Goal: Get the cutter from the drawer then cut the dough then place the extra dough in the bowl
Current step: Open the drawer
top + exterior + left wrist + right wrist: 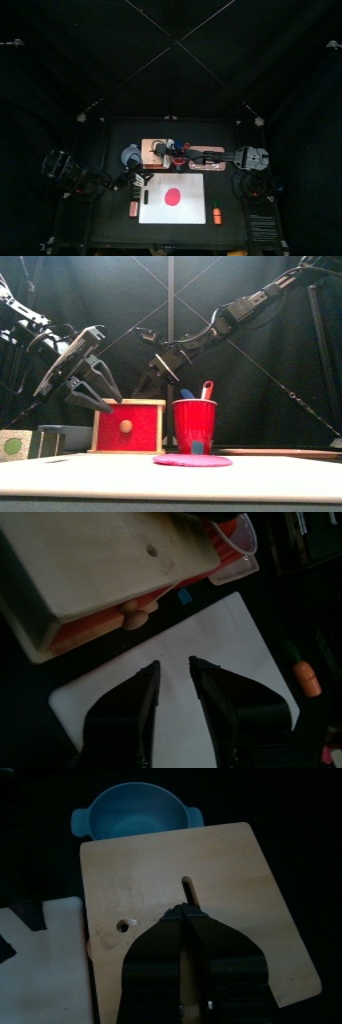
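The pale wooden box (166, 152) stands at the back, its red drawer front (130, 426) with a round knob (131, 615) closed. A flat red dough disc (171, 195) lies on the white cutting board (191, 182). No cutter is in view. My left gripper (174, 672) hangs open with a narrow gap above the board, just in front of the drawer, holding nothing. My right gripper (187, 916) is shut, its tips on the box's top (134, 888) near the slot. The blue-grey bowl (134, 813) sits beside the box.
A red cup (194, 424) with a blue knife (187, 394) and a red knife (206, 389) stands right of the box. A small pink block lies at the board's left (132, 210) edge and an orange toy carrot at its right (215, 213).
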You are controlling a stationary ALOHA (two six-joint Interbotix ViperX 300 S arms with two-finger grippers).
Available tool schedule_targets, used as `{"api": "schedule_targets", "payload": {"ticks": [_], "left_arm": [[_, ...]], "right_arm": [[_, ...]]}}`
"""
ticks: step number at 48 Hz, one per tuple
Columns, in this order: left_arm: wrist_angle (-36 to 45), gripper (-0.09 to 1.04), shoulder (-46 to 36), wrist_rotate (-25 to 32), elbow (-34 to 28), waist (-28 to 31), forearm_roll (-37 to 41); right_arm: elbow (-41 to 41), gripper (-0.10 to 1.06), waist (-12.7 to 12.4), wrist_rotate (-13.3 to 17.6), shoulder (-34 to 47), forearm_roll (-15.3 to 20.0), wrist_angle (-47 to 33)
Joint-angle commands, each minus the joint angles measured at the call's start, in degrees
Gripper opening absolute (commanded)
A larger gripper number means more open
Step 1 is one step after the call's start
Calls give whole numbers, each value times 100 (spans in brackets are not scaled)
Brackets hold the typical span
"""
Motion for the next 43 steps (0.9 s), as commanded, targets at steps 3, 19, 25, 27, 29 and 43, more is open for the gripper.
{"api": "schedule_targets", "payload": {"ticks": [3, 19, 25, 27, 29, 43], "left_arm": [[-53, 86, 211, 18, -334, 211, -132], [-105, 85, 694, 18, -527, 686, -334], [-132, 85, 765, 18, -562, 773, -316], [-158, 85, 791, 18, -589, 791, -316], [-193, 85, 817, 26, -615, 800, -308], [-290, 82, 1002, 26, -738, 835, -325]], "right_arm": [[-88, 2, 53, 0, -70, 9, 53], [-53, 2, 105, 9, -62, 9, 53], [-53, 2, 114, 9, -35, 9, 53], [-53, 2, 114, 18, -26, 9, 53], [-44, 2, 123, 18, -18, 0, 53], [-44, 2, 149, 18, 9, 9, 53]]}}
